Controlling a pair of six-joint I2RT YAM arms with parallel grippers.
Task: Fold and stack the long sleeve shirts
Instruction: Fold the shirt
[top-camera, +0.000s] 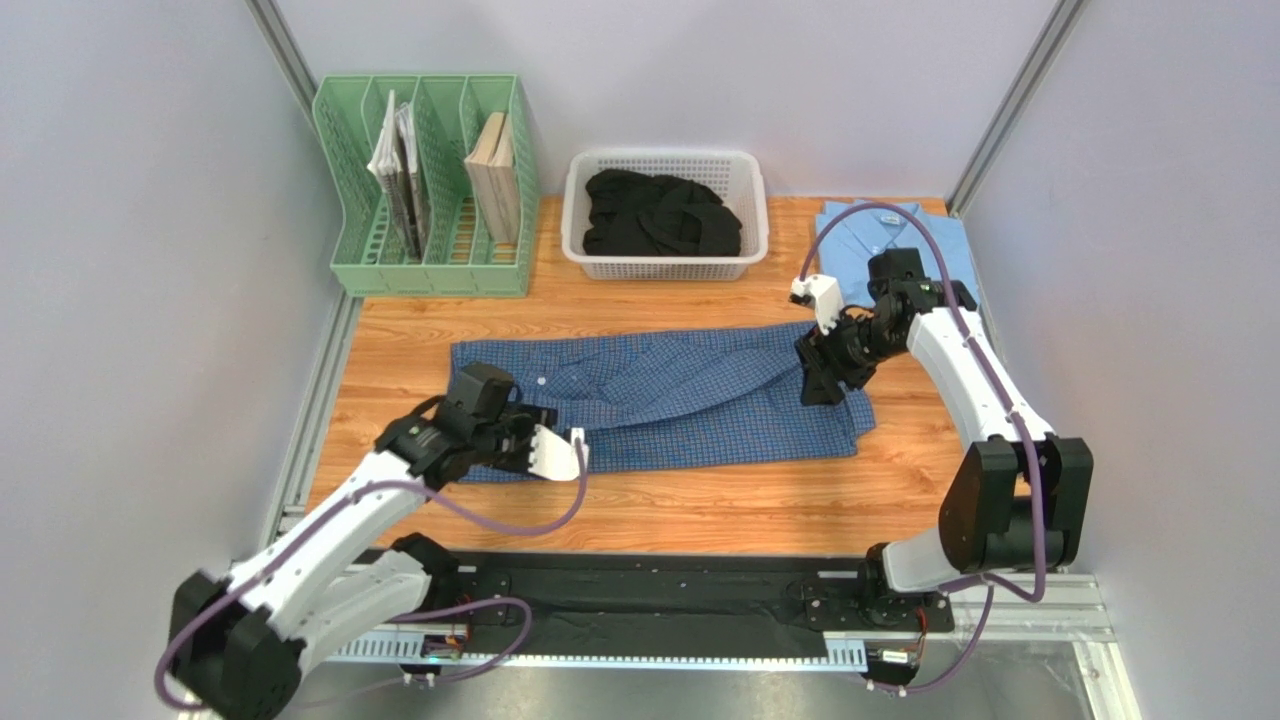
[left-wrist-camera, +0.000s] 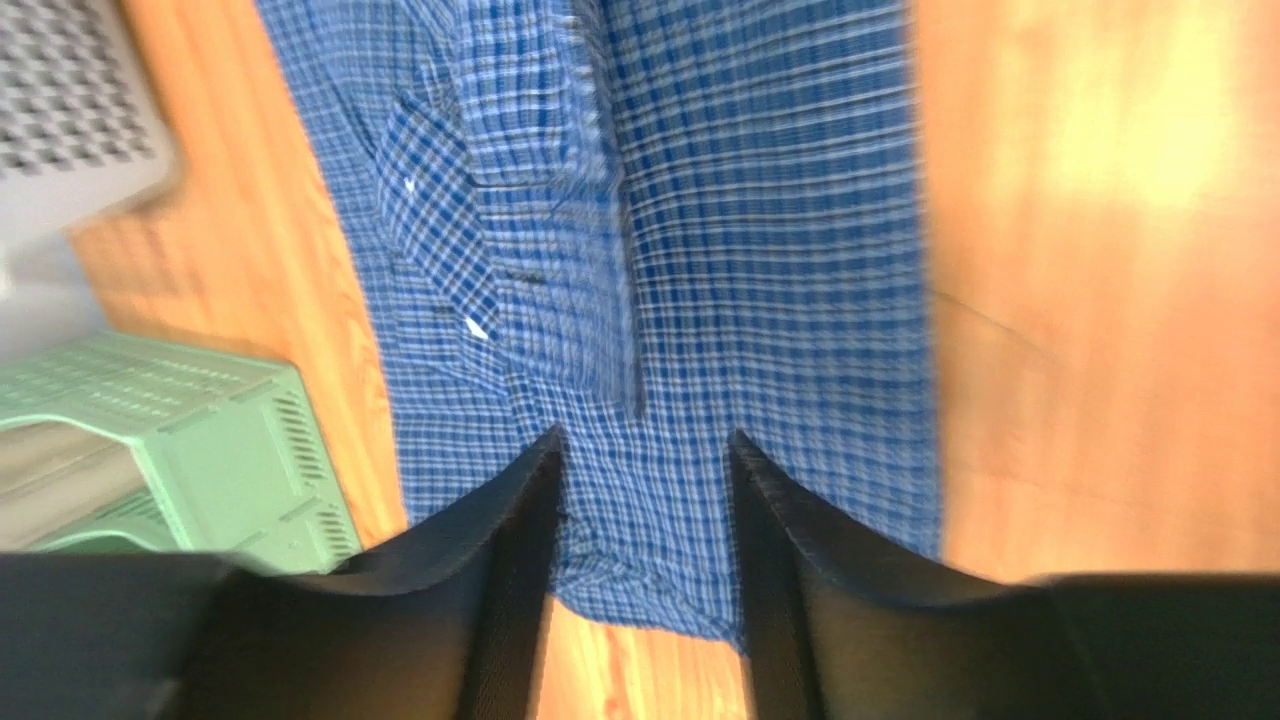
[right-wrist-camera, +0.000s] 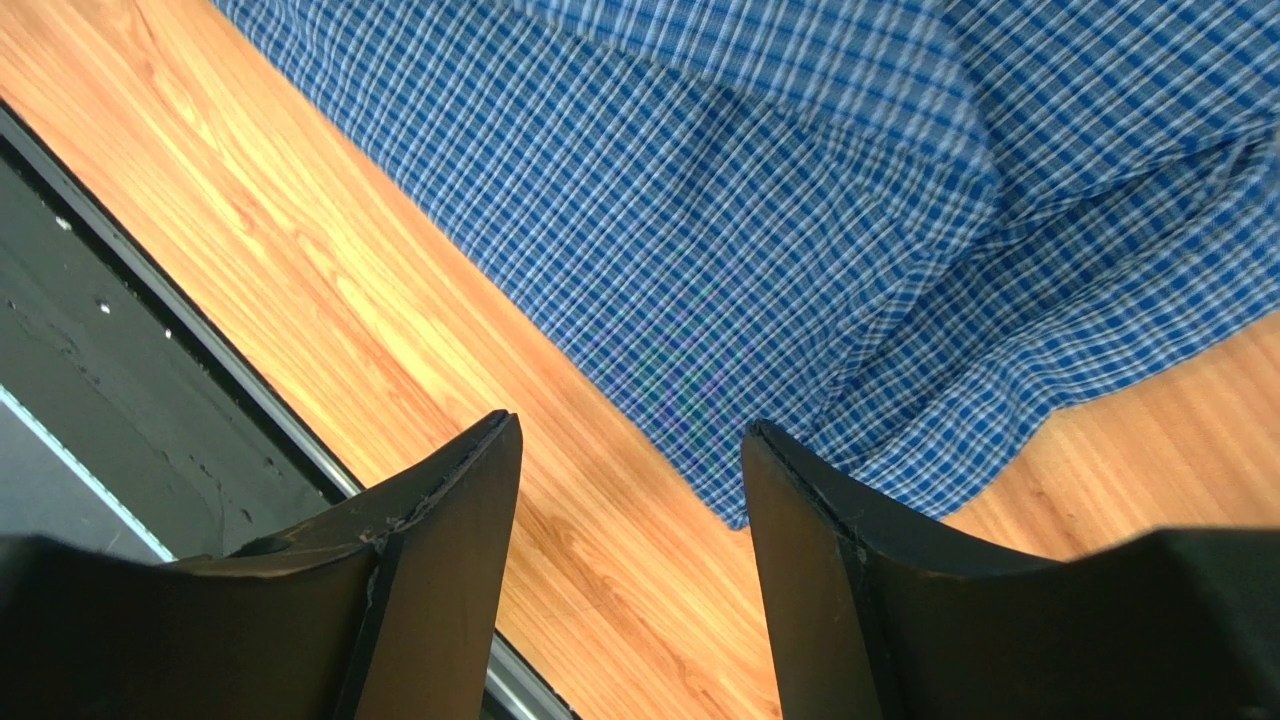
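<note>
The left gripper (left-wrist-camera: 643, 443) is hanging over the left end of the dark blue checked shirt (top-camera: 676, 398), its two black fingers (left-wrist-camera: 496, 570) standing apart with the cloth showing in the gap below them. Whether they are touching it I cannot tell, since that view is blurred. The right gripper (right-wrist-camera: 631, 428) is hovering at the shirt's other end, fingers likewise spread wide, over a corner of the hem where it is meeting bare wood. The shirt is lying lengthwise across the middle of the table (top-camera: 676, 510), somewhat rumpled, with folds running along it. The table is showing a warm orange wood grain and catching a bright glare in the left wrist view. The light blue shirt (top-camera: 842, 248) is lying at the far right corner, partly hidden behind the right arm. Along the far edge a white basket (top-camera: 579, 225) is holding black clothes (top-camera: 661, 210), and just left of it a green rack (top-camera: 353, 240) is keeping books (top-camera: 493, 173) upright in its slots. A black strip (top-camera: 646, 585) is running along the near edge under the arms' bases. Pale grey walls (top-camera: 135, 225) are closing in the table on three sides — metal posts (top-camera: 286, 53) are rising at the far corners.
</note>
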